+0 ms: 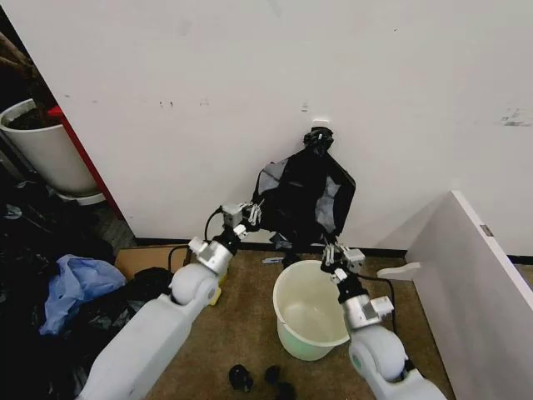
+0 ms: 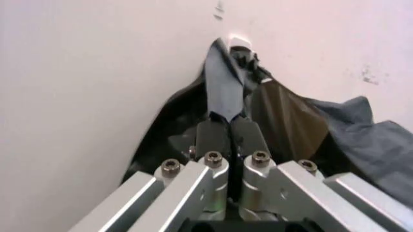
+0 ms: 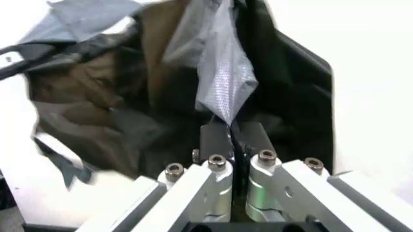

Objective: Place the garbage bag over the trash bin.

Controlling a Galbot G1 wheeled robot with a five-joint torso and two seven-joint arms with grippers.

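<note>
Pinching garbage bag (image 1: 310, 196) (both grippers)

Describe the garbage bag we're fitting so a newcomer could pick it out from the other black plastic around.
Start at the white wall ahead: the garbage bag hangs against it, just above the trash bin. The left gripper and right gripper each pinch its film. Unlike the black heap with blue cloth on the floor to the left, it is held up.
</note>
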